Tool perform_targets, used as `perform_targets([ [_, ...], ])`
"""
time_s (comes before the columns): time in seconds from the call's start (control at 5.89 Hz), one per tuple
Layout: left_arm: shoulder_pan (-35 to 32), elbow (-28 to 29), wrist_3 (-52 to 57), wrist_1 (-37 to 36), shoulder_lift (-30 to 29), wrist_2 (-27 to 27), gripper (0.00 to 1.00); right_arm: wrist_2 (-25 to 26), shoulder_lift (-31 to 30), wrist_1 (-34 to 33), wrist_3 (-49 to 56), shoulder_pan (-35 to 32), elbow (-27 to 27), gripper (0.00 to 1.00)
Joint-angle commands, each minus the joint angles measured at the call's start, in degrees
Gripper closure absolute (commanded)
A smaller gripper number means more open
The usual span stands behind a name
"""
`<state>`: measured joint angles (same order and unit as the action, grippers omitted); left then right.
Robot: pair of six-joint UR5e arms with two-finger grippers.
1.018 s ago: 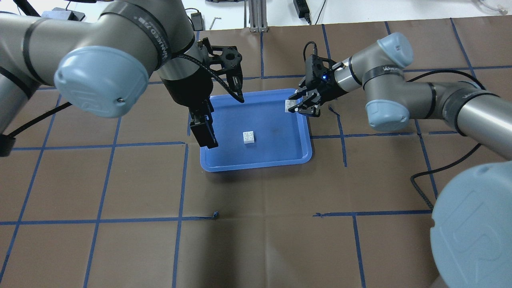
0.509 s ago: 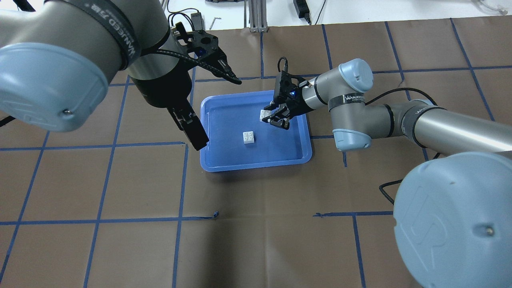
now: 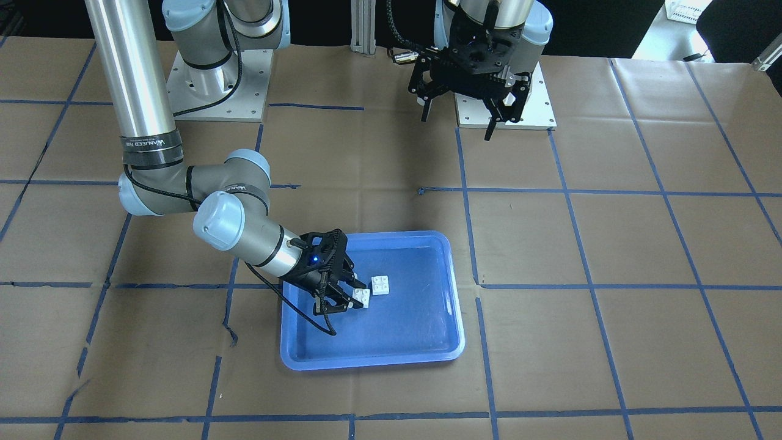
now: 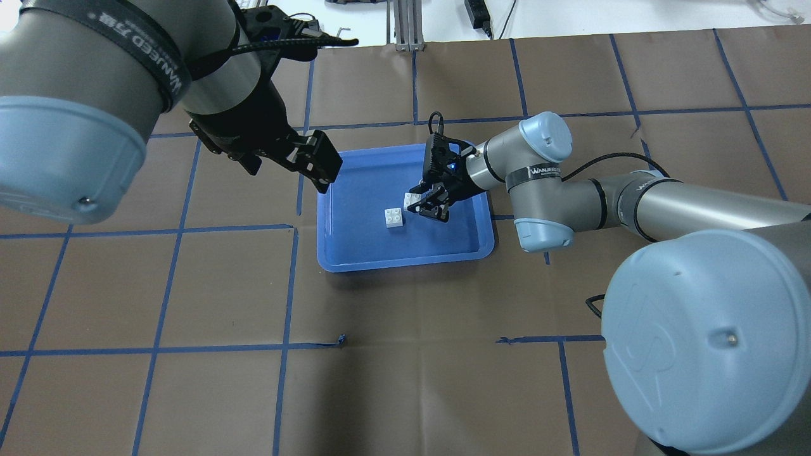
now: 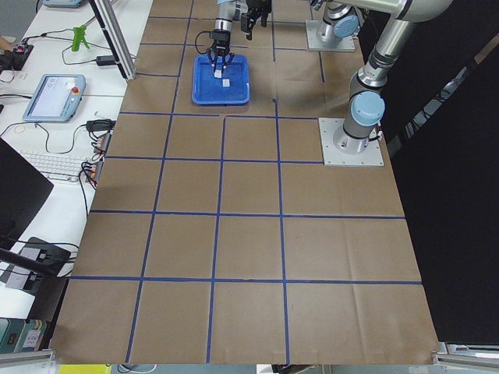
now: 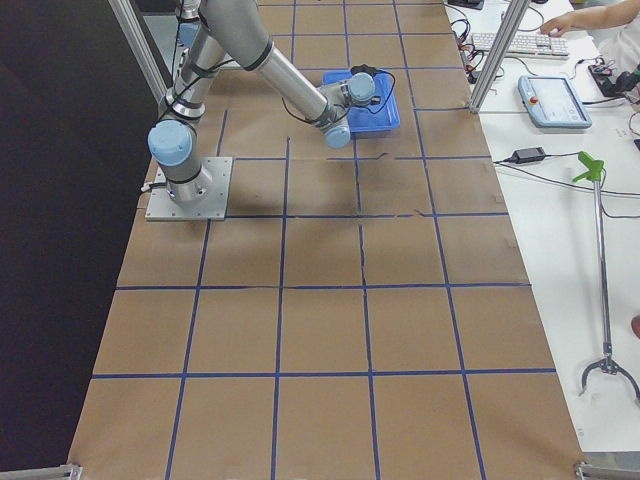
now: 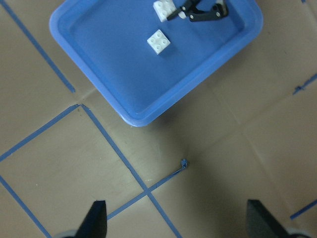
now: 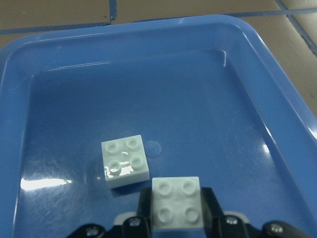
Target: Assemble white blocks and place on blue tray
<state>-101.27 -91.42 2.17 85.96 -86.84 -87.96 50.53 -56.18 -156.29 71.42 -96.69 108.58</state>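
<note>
white block [image 8: 125, 161] flat in blue tray [image 8: 257, 89] — second block [image 8: 176, 203] held beside

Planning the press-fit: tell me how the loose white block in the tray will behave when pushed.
The loose white block looks like rigid plastic, so it probably won't deform. It sits flat and squat, so tipping seems unlikely. The blue tray floor is glossy, so an off-centre push may slide it.

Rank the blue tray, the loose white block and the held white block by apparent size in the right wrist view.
1. blue tray: fills nearly the whole view.
2 and 3, unranked. loose white block and held white block: they look alike, and the held one is nearer the camera.
</note>
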Motion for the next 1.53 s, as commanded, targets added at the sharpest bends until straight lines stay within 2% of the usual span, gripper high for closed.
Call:
perform_targets([
  [0.0,0.29,0.10,-12.24,-3.34,0.18,-0.02,0.01,0.00,-0.15,-0.42,-0.05,-0.17,0.41,0.69],
  [0.17,0.90,0.19,-11.67,-3.52,0.27,-0.02,0.01,0.00,-0.24,-1.55,0.04,-0.17,1.54,0.69],
  [0.68,12.28,1.94,-4.41,-4.30,1.59,0.94,0.01,0.00,-0.24,-2.79,-0.14,-1.22,2.34,0.69],
  [1.02,12.86,0.28,-4.19,-3.88,1.85,0.43,0.01,0.00,-0.24,-2.71,-0.14,-1.22,2.43,0.69],
  [1.19,12.85,1.50,-4.01,-1.44,1.68,1.03,0.01,0.00,-0.24,-2.79,-0.14,-1.31,2.78,0.69],
  [1.36,12.59,3.16,-3.93,5.55,1.76,0.95,0.01,0.00,-0.33,-2.88,-0.14,-1.31,2.96,0.69],
])
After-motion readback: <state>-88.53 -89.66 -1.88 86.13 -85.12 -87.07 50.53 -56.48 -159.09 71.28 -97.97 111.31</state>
